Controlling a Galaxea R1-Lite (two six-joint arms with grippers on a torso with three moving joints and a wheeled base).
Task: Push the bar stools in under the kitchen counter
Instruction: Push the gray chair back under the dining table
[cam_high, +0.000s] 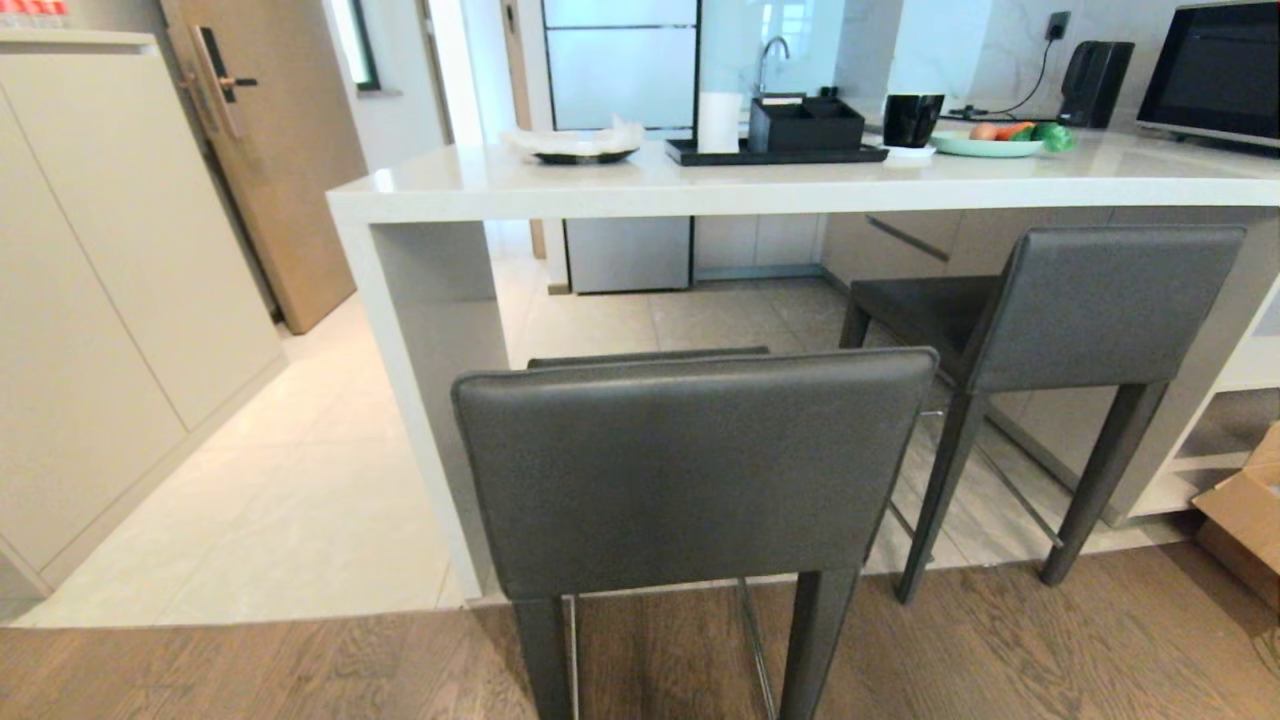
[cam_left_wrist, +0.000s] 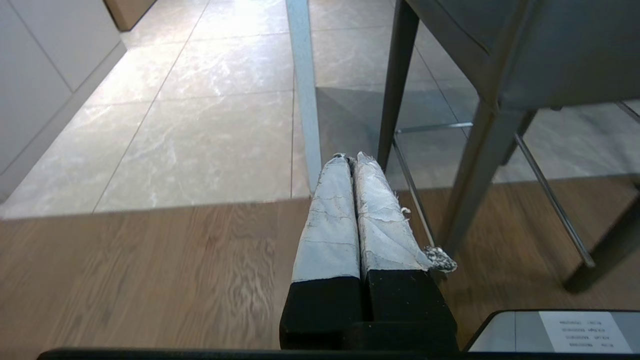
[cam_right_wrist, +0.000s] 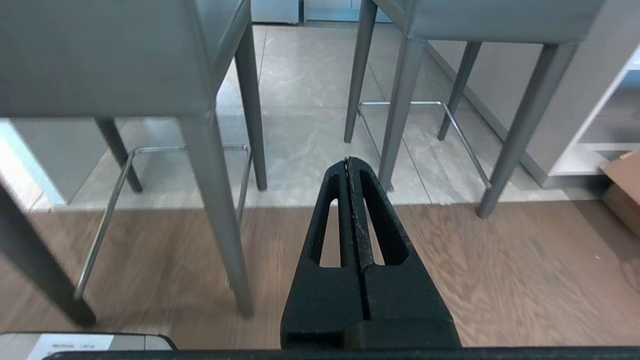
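Two dark grey bar stools stand before the white kitchen counter (cam_high: 700, 185). The near stool (cam_high: 690, 465) is straight ahead with its backrest toward me, its rear legs on the wood floor. The far stool (cam_high: 1090, 300) stands to the right, turned at an angle, seat partly under the slab. Neither arm shows in the head view. My left gripper (cam_left_wrist: 351, 157) is shut and empty, low over the wood floor beside the near stool's leg (cam_left_wrist: 475, 170). My right gripper (cam_right_wrist: 347, 161) is shut and empty, pointing between the near stool's leg (cam_right_wrist: 215, 210) and the far stool's legs (cam_right_wrist: 400, 100).
On the counter sit a black tray (cam_high: 775, 152) with an organizer, a paper roll, a black mug, a plate of vegetables (cam_high: 1000, 140) and a dish. A cardboard box (cam_high: 1245, 520) lies on the floor at right. Cabinets (cam_high: 110, 300) line the left.
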